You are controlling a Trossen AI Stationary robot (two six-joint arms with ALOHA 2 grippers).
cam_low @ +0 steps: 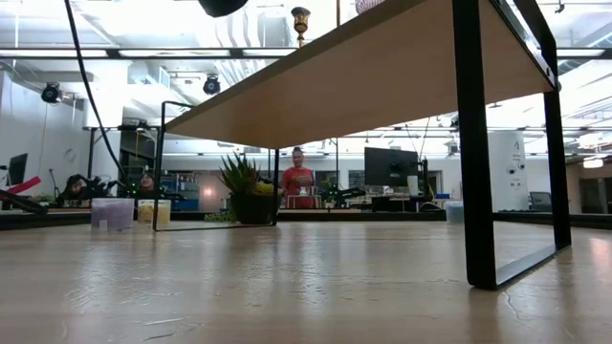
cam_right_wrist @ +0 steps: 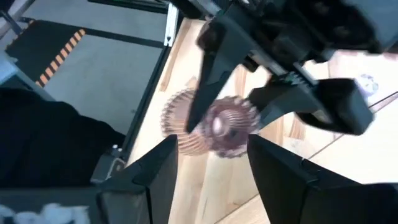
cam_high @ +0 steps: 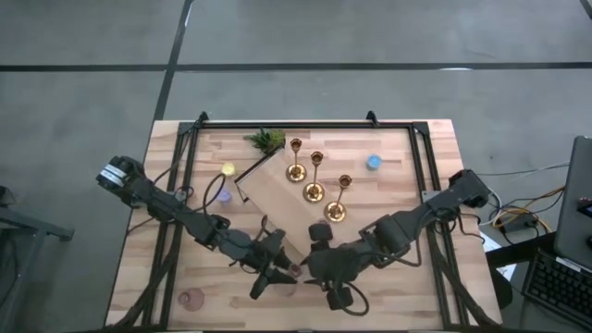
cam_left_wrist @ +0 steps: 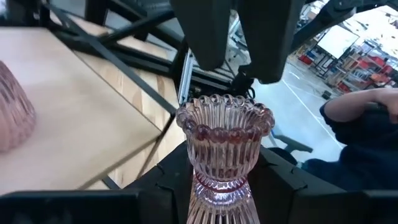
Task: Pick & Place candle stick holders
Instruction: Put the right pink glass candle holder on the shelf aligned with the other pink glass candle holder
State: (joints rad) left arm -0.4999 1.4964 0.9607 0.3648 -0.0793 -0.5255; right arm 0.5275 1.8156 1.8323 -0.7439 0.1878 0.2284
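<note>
My left gripper point(cam_high: 277, 273) is shut on a pink ribbed glass cup point(cam_left_wrist: 224, 140) near the table's near edge, and the cup's rim points toward my right gripper. My right gripper point(cam_right_wrist: 208, 180) is open right in front of the cup. Its fingers point(cam_left_wrist: 208, 31) stand on either side of the rim without touching it. A second pink cup point(cam_high: 191, 298) stands on the table at the near left. Three gold candlesticks point(cam_high: 314, 181) stand on their round bases in a row on a raised wooden shelf point(cam_high: 277, 199). My left gripper pinches the cup's lower part point(cam_left_wrist: 219, 198), below its narrow waist, between its two fingers. The cup lies along the fingers with its scalloped rim point(cam_left_wrist: 225, 109) away from the gripper. In the right wrist view the cup point(cam_right_wrist: 227, 127) shows clear of the table.
A yellow tealight point(cam_high: 228, 170), a purple one point(cam_high: 223, 195) and a blue one point(cam_high: 373, 163) lie on the table around the shelf. A green sprig point(cam_high: 265, 140) lies at the far edge. A black frame point(cam_high: 305, 125) borders the table. A person's sleeve point(cam_left_wrist: 360, 124) shows beyond the table.
</note>
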